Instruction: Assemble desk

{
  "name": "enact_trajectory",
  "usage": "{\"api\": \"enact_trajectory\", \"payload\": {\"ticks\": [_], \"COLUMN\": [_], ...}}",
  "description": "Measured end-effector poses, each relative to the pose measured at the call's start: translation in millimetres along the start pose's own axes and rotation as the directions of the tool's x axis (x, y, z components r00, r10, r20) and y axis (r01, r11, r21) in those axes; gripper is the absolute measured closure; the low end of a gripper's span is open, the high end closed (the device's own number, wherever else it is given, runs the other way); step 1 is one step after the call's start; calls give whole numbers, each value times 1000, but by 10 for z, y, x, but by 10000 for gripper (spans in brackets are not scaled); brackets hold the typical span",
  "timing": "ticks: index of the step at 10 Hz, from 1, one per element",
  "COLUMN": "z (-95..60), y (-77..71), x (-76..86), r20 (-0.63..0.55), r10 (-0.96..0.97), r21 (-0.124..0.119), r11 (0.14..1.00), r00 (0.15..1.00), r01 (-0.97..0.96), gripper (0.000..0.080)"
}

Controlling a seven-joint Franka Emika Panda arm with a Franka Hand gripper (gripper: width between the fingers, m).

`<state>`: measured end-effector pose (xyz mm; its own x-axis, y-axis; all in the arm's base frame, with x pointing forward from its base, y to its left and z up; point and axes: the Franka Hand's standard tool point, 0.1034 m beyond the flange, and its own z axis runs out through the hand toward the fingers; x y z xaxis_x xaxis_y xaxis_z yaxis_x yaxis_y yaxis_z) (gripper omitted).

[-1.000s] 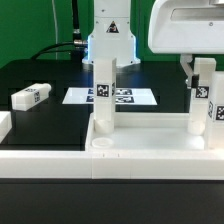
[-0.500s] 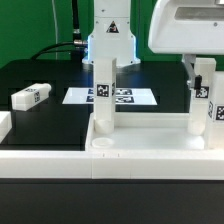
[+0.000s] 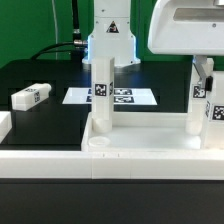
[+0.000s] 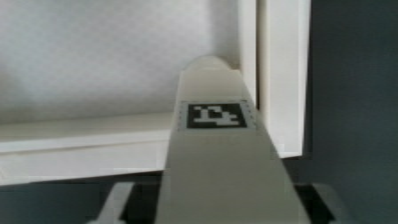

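Observation:
The white desk top (image 3: pixel 150 160) lies rim-up at the front of the black table. One tagged leg (image 3: pixel 103 95) stands upright in it, left of centre. A second upright leg (image 3: pixel 203 110) stands at its corner on the exterior view's right. My gripper (image 3: pixel 203 72) comes down over that leg, and its fingers press the upper part from both sides. In the wrist view this leg (image 4: pixel 217 140) runs up the middle, tag showing, with a dark pad (image 4: pixel 143 205) tight on each flank of my gripper (image 4: pixel 222 205), above the desk top (image 4: pixel 107 60). A third leg (image 3: pixel 32 96) lies loose on the exterior view's left.
The marker board (image 3: pixel 135 97) lies flat behind the desk top, in front of the arm's white base (image 3: pixel 108 40). A long white rail (image 3: pixel 40 160) runs along the front edge. A green wall closes the back.
The fingers have closed in from wide apart onto the right-hand leg. The dark finger seen beside the leg now sits against it. The leg has shifted slightly.

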<state>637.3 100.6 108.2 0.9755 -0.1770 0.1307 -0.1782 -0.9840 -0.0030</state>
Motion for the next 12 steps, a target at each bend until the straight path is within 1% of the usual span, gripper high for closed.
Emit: {"api": "enact_trajectory", "payload": {"ticks": [3, 4, 5, 6, 7, 9, 11, 12], "z": [3, 3, 2, 3, 2, 4, 4, 4], "y": [0, 0, 1, 5, 26, 21, 0, -15], "x": [-2, -2, -1, -1, 2, -14, -27, -33], "r20": [1, 1, 1, 3, 12, 22, 28, 37], "r10": [215, 298, 335, 435, 542, 681, 802, 872], "r21": [1, 1, 1, 4, 14, 15, 10, 8], "r11": [977, 955, 942, 901, 840, 732, 597, 488], "r00": [977, 955, 942, 901, 840, 732, 597, 488], "r01": [-215, -298, -335, -435, -542, -681, -802, -873], "gripper": [511, 509, 509, 509, 509, 509, 509, 509]}}
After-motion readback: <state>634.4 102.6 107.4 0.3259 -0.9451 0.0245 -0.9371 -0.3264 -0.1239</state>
